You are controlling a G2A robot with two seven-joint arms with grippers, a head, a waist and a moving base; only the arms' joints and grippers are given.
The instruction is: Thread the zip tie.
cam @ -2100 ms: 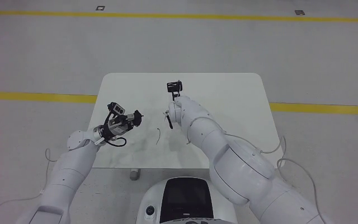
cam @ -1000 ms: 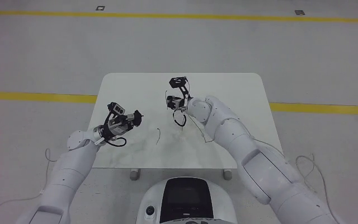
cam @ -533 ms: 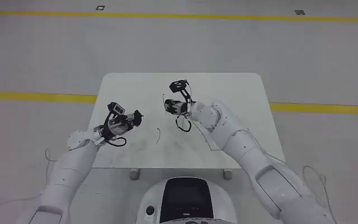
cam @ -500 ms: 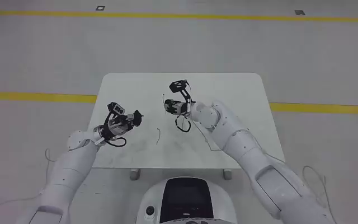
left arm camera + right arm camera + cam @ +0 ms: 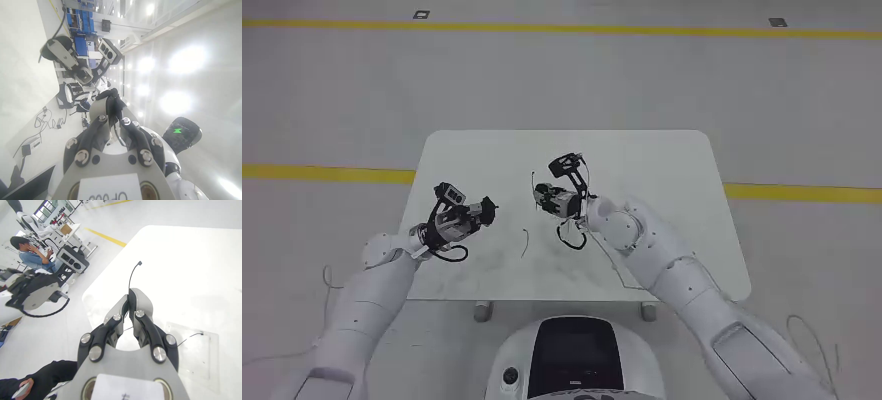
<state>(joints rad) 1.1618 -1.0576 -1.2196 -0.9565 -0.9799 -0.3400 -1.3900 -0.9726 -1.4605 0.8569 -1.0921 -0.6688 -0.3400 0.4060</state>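
Since the earlier frames the right arm has been swung outward and its wrist turned, so that the right gripper (image 5: 539, 197) has been raised and turned near the table's (image 5: 662, 160) centre, pointing toward the table's left side. The left gripper (image 5: 489, 208) has been left unmoved over that left side. The right gripper's fingers are pressed together on the zip tie (image 5: 132, 275), which is held above the table's centre. Its small square head stands free beyond the fingertips. The left gripper's fingers are closed as well, and whether anything is pinched between them cannot be made out. Pick-up is judged done, while threading is judged not begun. No loop has been formed, and the tail has yet to be led through the head. The tie is a thin black plastic strip, flexible and gently bowed. The fingers are grey shells faced with black ribbed pads. The table is white and smooth, with rounded corners. A spare tie (image 5: 525, 242) lies near the table's front edge, on a clear sheet (image 5: 209, 351).
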